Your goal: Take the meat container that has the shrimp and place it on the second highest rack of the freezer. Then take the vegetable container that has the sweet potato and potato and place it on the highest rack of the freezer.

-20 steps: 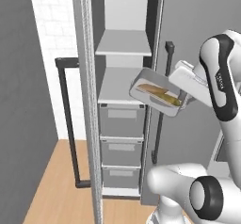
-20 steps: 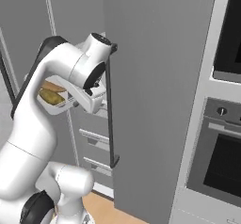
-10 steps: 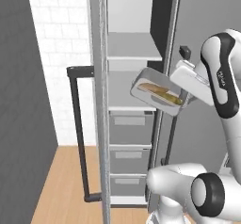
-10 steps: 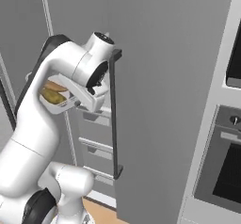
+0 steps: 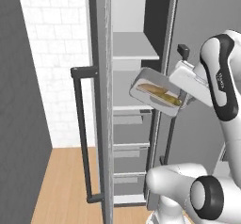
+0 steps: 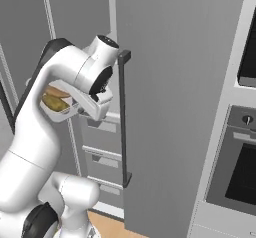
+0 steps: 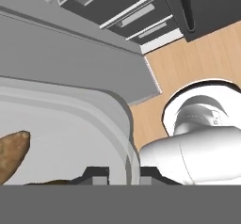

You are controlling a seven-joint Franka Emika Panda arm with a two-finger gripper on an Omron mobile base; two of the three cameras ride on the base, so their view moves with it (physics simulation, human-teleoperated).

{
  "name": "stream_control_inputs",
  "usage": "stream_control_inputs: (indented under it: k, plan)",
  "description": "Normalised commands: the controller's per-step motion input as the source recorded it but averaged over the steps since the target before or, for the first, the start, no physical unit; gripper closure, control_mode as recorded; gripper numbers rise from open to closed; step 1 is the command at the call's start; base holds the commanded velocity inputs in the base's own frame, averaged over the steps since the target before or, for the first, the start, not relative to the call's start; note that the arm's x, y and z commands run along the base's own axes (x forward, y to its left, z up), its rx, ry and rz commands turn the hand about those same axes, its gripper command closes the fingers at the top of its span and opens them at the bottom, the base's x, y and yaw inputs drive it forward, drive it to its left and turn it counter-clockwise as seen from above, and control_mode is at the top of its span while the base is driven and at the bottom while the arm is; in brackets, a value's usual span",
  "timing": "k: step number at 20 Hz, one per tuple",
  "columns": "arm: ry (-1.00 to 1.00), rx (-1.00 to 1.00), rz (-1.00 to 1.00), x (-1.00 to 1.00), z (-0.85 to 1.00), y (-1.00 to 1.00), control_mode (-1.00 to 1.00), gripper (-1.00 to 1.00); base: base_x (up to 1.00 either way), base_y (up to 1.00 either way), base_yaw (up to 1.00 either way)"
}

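Hand view, bottom of the frame: the claw (image 7: 117, 175) is closed on the rim of the vegetable container (image 7: 70, 124), one dark tip on each side of the wall, with a brown potato (image 7: 12, 155) at the lower left. The wooden floor (image 7: 188, 58) and the drawers (image 7: 132, 18) show at the upper right.

Left base view, centre: the tray (image 5: 155, 92) hangs tilted in the air, its open face turned toward the camera, in front of the open freezer (image 5: 136, 105), level with the gap under the upper shelf. The highest rack (image 5: 134, 53) sits above and behind it in the upper centre, and looks bare. A second shelf (image 5: 127, 109) runs just below the tray; whether the meat container already rests there cannot be told, since the tray covers part of it, though much of the shelf is in view and looks bare.

Judging by this, the second half of the task is under way: the vegetable tray is lifted and near the freezer, and it remains to raise it, level it, slide it onto the top rack and let go.
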Motion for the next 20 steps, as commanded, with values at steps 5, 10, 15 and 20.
stream_control_inputs:
  k: [5,10,15,20]
  plan:
    - [0.00,-0.03,-0.14,0.24,-0.04,0.06,-1.00,1.00,0.00,0.00,0.00]
    - [-0.04,0.10,-0.33,0.20,-0.09,0.06,-1.00,1.00,0.00,0.00,0.00]
    - [-0.02,0.03,-0.53,0.89,0.04,0.30,-1.00,1.00,0.00,0.00,0.00]
    - [-0.07,0.00,-0.41,0.67,0.20,0.09,-1.00,1.00,0.00,0.00,0.00]
